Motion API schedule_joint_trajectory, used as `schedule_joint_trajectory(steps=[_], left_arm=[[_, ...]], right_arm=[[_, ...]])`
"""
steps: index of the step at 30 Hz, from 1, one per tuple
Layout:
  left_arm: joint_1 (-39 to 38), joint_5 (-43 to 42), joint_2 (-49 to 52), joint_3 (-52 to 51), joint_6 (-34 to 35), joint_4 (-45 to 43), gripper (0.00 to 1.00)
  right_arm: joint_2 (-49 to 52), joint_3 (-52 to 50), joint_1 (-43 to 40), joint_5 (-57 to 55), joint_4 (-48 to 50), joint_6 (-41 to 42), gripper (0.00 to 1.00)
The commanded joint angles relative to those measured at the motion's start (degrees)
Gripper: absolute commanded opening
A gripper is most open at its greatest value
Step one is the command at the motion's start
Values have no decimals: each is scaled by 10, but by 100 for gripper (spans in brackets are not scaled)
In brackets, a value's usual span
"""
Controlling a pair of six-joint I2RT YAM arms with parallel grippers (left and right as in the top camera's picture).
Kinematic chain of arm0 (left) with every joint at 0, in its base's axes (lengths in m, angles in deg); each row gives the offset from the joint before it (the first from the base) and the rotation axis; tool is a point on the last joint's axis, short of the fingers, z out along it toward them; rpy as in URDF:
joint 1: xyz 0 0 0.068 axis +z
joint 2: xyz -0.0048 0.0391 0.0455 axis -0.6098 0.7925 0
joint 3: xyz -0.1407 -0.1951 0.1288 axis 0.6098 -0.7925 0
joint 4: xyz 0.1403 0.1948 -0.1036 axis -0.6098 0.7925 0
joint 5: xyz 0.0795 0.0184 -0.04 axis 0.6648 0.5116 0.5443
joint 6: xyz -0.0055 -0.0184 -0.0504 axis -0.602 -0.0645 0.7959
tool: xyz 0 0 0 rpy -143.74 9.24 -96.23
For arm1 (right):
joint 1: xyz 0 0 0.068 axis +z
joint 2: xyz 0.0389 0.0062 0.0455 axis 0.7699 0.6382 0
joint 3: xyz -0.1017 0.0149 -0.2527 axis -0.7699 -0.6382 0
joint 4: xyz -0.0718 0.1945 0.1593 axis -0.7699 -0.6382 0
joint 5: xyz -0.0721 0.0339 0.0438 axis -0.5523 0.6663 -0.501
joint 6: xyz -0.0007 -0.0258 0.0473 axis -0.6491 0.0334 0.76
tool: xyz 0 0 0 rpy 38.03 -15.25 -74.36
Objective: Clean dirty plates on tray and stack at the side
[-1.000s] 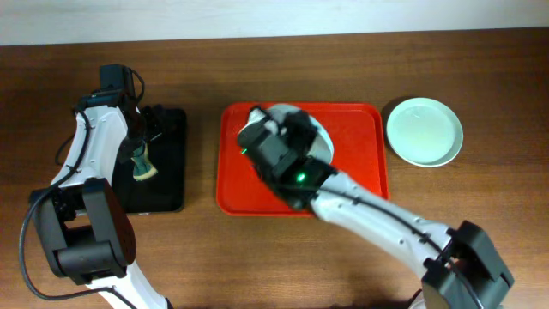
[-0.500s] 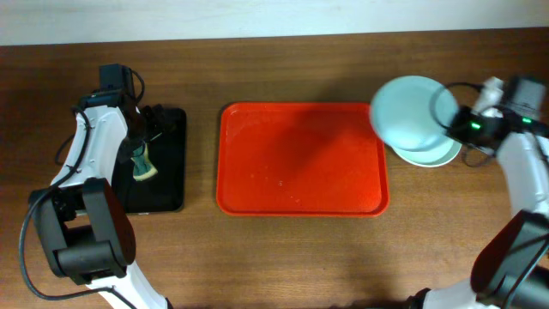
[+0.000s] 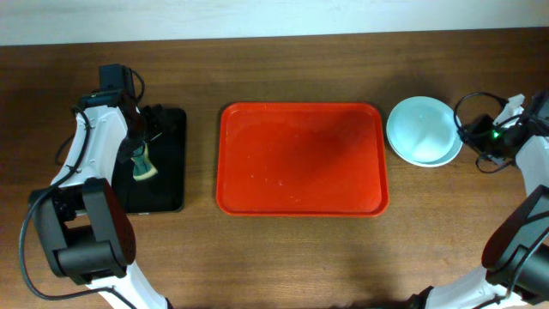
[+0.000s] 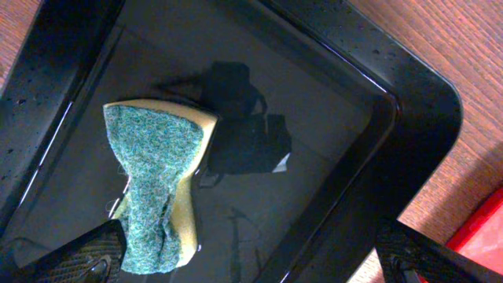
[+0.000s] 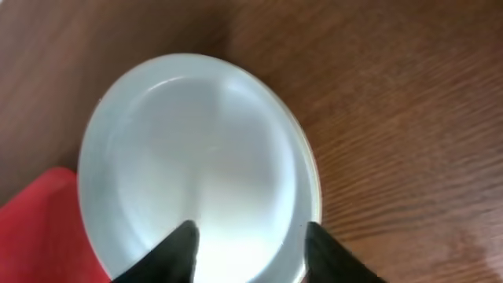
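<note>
Blue plate (image 3: pixel 419 126) moved off tray (image 3: pixel 300 172), stacked beside it, right fingers (image 5: pixel 179 253) parted

**A plain, evenly lit setting**

A brown wooden table (image 3: pixel 283 257) with fine grain running left to right fills nearly the whole overhead view. Along the top edge of that frame runs a narrow pale strip (image 3: pixel 257 17); whether it is wall or floor cannot be told. The light is soft and even, and shadows are faint.

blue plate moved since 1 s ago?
Yes. The blue plate moved right, off the red tray; it now sits past the tray's right edge.
</note>
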Motion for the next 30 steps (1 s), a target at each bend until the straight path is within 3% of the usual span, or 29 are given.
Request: schedule_joint_trajectory(steps=[1, 3, 4, 5, 11, 16, 22, 30], left_arm=[[2, -4, -15, 10, -2, 0, 99], [2, -4, -15, 10, -1, 0, 100], [2, -4, -15, 10, -2, 0, 99], [2, -4, -15, 9, -1, 0, 99], [2, -4, -15, 9, -1, 0, 99], [2, -4, -15, 9, -2, 0, 99], [2, -4, -15, 10, -1, 0, 100], [2, -4, -15, 9, -1, 0, 99]], right_arm=[[3, -1, 7, 3, -14, 4, 59], [-13, -1, 7, 3, -46, 9, 68], [-25, -1, 7, 3, -65, 15, 91], [-35, -1, 8, 0, -78, 19, 99], [-153, -8, 56, -77, -198, 25, 99], [-344, -75, 177, -81, -242, 25, 99], [-493, -108, 293, -76, -313, 27, 98], [-543, -108, 327, -90, -318, 15, 98]])
